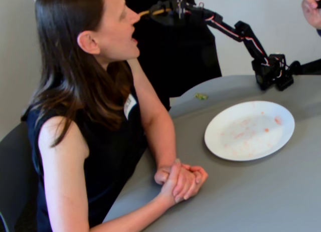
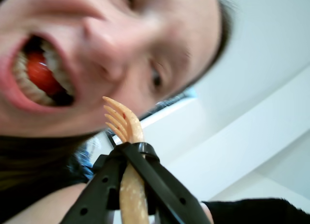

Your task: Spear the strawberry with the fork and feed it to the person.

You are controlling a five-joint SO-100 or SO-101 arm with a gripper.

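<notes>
The person sits at the left of the fixed view, mouth open, facing right. In the wrist view her face fills the top left, and the red strawberry sits between her teeth. In the fixed view it is hidden in her mouth. My gripper is raised level with her face and is shut on the orange-tan fork, whose tip is just in front of her nose and mouth. In the wrist view the gripper clamps the fork, and its tines are bare, by her cheek and nose.
A white plate with red smears lies on the grey table. A tiny green scrap lies behind it. Her clasped hands rest on the table edge. A standing figure in dark clothes is behind the arm. The arm base is at the back right.
</notes>
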